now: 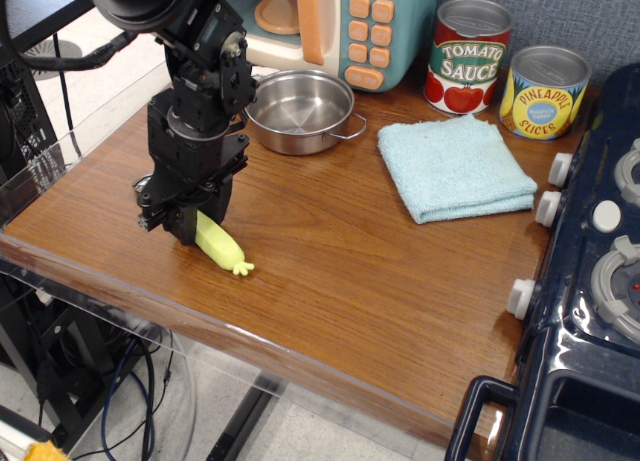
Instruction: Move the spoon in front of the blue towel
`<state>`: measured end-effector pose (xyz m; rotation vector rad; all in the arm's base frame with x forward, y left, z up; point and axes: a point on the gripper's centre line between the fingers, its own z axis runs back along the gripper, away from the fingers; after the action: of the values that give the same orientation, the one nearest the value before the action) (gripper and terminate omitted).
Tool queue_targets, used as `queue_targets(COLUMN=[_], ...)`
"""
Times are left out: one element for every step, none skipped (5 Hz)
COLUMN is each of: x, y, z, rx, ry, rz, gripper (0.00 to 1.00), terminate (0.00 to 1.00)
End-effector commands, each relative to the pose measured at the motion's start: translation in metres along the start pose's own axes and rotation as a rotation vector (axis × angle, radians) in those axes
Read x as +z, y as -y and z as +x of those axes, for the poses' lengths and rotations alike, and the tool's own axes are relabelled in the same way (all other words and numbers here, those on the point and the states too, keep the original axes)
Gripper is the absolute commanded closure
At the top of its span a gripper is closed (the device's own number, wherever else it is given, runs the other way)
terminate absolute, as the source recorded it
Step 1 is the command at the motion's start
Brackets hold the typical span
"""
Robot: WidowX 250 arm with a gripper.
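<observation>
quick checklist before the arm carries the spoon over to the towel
1. Hand down over the spoon handle: ok.
2. Fingers firmly closed on the handle: cannot tell; the hand hides the contact.
3. Spoon lifted off the table: cannot tell; the frilled tip looks at or near the wood.
4. Wood between spoon and blue towel clear: ok.
5. Spot in front of the towel free: ok.
6. Steel pot outside the direct path: ok.
</observation>
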<state>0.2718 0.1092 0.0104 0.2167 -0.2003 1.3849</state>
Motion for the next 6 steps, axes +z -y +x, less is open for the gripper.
queue_targets(x=[0.024, 0.055, 0.087, 0.113, 0.126, 0.121], y=[-0.006, 0.002, 0.007, 0.012, 0.017, 0.021], z=[0.020, 0.018, 0.000, -0.029, -0.057, -0.090], rx=[0.038, -0.025, -0.148, -0.357, -0.576, -0.816], ry=[0.062, 0.060, 0.085, 0.074, 0.041, 0.030], rz=[-0.077, -0.175, -0.282, -0.388, -0.449, -0.469], gripper=[1.00, 1.00, 1.00, 1.00, 1.00, 1.00], terminate=[0.00, 0.00, 0.00, 0.00, 0.00, 0.00])
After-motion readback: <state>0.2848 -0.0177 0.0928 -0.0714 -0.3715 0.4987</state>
